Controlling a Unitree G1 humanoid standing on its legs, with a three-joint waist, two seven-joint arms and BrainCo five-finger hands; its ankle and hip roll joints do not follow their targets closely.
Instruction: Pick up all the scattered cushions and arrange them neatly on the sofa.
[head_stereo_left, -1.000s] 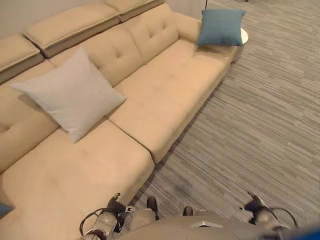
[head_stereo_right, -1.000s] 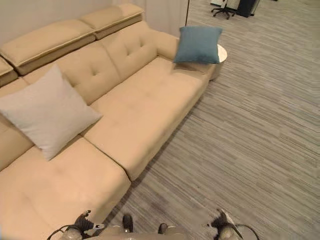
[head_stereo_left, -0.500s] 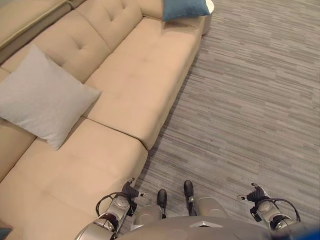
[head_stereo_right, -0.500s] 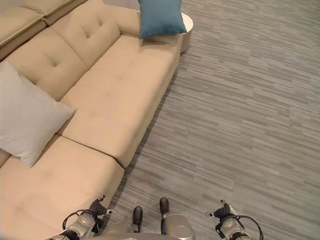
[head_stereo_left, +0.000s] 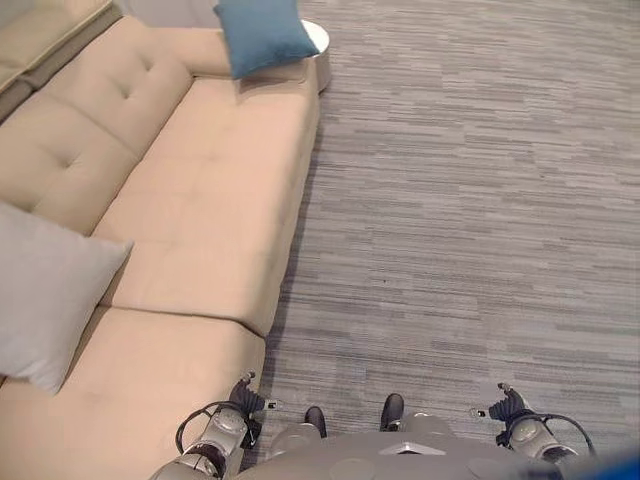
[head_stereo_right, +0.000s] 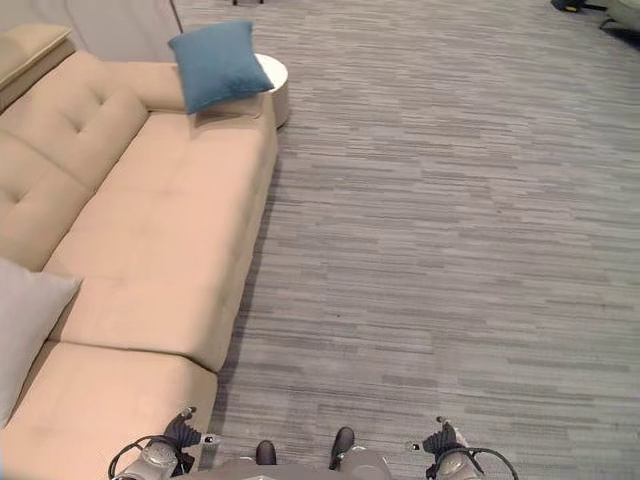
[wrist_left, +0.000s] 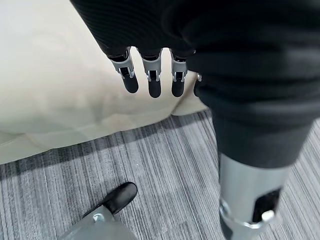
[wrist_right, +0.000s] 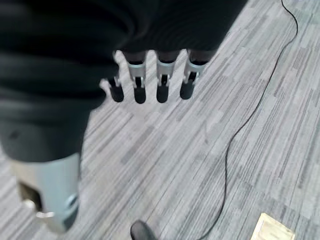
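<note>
Hanging relaxed and empty, left hand (wrist_left: 150, 75) and right hand (wrist_right: 150, 80) flank the body.

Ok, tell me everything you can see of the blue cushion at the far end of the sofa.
The blue cushion is square and plump, of plain teal-blue fabric, its corners slightly pointed. It stands propped upright and a little tilted at the far end of the beige sofa, resting on top of the armrest with its lower edge above the seat. Just behind it shows a small round white side table. No hand touches it.
</note>
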